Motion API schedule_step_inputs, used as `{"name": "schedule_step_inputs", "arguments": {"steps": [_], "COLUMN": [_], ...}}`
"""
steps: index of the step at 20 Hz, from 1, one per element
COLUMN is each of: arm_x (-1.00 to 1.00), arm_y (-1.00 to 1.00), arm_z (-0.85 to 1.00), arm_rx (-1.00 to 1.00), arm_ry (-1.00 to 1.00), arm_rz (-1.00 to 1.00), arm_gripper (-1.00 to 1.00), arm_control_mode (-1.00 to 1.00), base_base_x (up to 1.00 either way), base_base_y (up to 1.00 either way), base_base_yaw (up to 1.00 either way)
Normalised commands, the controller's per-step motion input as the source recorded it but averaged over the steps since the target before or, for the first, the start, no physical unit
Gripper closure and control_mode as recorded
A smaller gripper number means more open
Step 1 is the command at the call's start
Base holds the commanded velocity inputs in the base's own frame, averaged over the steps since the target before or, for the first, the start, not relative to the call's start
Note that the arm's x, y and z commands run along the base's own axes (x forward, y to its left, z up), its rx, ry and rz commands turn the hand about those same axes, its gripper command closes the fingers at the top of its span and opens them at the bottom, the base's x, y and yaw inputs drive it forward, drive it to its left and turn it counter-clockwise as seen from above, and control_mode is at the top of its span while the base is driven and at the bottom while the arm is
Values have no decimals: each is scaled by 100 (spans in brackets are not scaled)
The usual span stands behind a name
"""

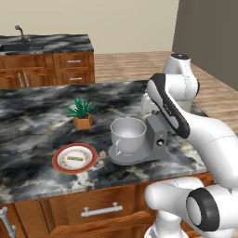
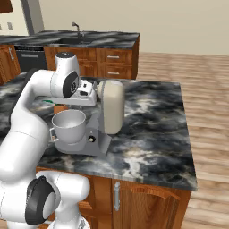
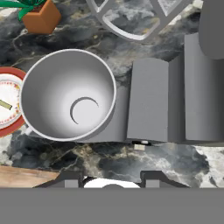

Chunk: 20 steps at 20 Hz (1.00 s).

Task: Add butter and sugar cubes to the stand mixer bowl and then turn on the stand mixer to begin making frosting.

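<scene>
My gripper (image 3: pixel 111 179) hangs open above the counter, just in front of the stand mixer (image 2: pixel 100 129), with nothing between its tips. Below it sits the silvery stand mixer bowl (image 3: pixel 68 94), empty, on the mixer's flat grey base (image 3: pixel 148 100). The flat beater (image 3: pixel 131 22) shows at the top of the hand view. In the right base view my hand (image 2: pixel 86 92) is beside the beige mixer head (image 2: pixel 110 106), above the bowl (image 2: pixel 68 125). The butter (image 1: pixel 74 158) lies on the red-rimmed plate (image 1: pixel 59 162), left of the bowl (image 1: pixel 128 135). Tiny sugar cubes (image 1: pixel 101 155) lie by the plate's right rim.
A small potted plant (image 1: pixel 82 113) stands behind the plate on the dark marble island (image 1: pixel 32 135). The island's front edge runs just below the plate and mixer. A second counter with a sink (image 1: pixel 18 44) stands far behind.
</scene>
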Motion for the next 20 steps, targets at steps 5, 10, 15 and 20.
{"name": "schedule_step_inputs", "arguments": {"steps": [5, 10, 15, 20], "arm_x": [0, 0, 0, 0], "arm_y": [0, 0, 0, 0], "arm_z": [0, 0, 0, 0], "arm_rx": [0, 0, 0, 0], "arm_ry": [0, 0, 0, 0], "arm_rz": [0, 0, 0, 0], "arm_gripper": [-100, -100, -100, -100], "arm_control_mode": [100, 100, 100, 100], "base_base_x": [0, -2, -9, -8], "base_base_y": [0, 5, 28, 33], "base_base_yaw": [0, -4, -14, -13]}}
